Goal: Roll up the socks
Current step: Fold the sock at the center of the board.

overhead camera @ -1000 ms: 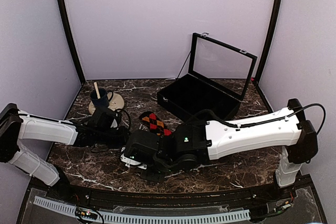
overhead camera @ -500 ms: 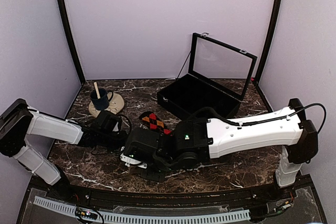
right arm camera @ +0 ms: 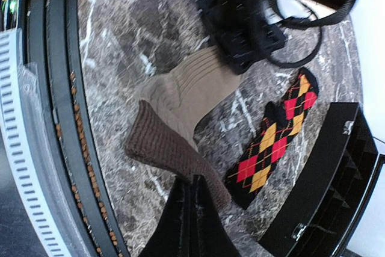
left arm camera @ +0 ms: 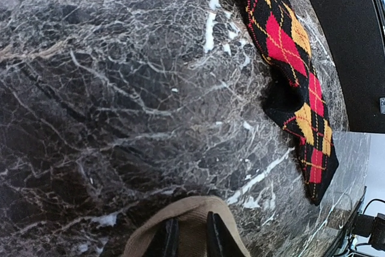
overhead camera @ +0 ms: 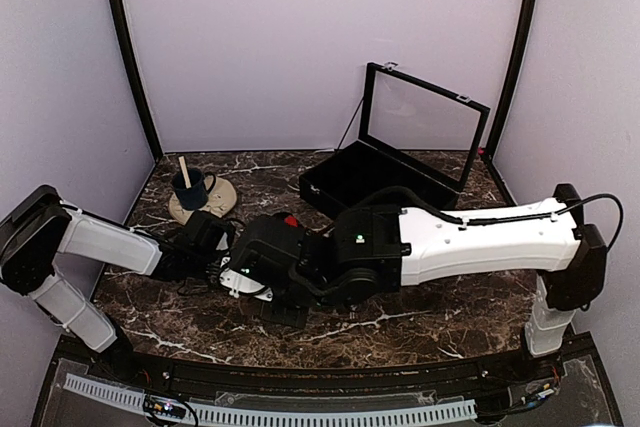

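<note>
Zero rolls done; our left claw point(left arm camera: 189, 236), nearly closed, and right claw point(right arm camera: 188, 186), fully closed, pinch ends of the tan sock point(right arm camera: 180, 97), argyle sock point(left arm camera: 289, 46) beside it.

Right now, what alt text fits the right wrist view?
A tan sock is held bent over dark marble, the left tool gripping its far end, the closed right tool at its darker end. An argyle sock lies beside it.
</note>
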`<action>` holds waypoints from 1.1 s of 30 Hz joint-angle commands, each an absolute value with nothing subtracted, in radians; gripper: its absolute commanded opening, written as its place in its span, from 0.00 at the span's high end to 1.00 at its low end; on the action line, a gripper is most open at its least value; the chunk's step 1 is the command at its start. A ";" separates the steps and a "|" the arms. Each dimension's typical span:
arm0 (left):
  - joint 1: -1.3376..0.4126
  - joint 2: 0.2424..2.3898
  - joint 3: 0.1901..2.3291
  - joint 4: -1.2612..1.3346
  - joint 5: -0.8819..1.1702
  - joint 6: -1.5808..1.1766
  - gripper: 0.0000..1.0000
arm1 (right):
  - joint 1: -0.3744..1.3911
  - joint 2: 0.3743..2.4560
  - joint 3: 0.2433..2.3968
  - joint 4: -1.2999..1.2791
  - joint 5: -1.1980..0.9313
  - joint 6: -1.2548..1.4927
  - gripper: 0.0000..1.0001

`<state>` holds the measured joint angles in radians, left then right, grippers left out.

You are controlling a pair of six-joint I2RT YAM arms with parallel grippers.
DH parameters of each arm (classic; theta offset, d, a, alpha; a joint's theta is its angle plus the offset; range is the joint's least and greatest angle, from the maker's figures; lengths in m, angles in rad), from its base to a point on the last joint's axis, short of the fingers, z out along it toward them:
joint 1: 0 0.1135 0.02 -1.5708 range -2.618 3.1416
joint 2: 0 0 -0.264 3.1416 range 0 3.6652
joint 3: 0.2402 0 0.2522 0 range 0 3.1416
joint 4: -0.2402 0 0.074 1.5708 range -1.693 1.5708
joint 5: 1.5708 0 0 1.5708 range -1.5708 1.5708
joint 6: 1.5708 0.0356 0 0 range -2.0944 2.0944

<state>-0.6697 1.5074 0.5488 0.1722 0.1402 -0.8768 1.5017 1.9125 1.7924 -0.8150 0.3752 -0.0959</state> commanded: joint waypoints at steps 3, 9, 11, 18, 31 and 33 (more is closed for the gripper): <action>-0.664 1.536 0.514 0.119 0.169 -0.887 0.81 | 1.441 1.956 1.851 -0.755 0.403 -0.177 1.00; -0.660 1.518 0.502 0.109 0.169 -0.891 0.81 | 1.403 1.970 1.824 -0.709 0.371 -0.214 1.00; -0.657 1.512 0.496 0.107 0.167 -0.893 0.81 | 1.395 1.976 1.818 -0.697 0.357 -0.222 1.00; -0.654 1.502 0.477 0.113 0.169 -0.906 0.81 | 1.377 2.014 1.815 -0.664 0.323 -0.251 1.00; -0.649 1.491 0.461 0.128 0.173 -0.934 0.81 | 1.331 2.046 1.764 -0.578 0.288 -0.278 1.00; -0.647 1.484 0.453 0.132 0.173 -0.942 0.81 | 1.322 2.056 1.762 -0.565 0.288 -0.285 1.00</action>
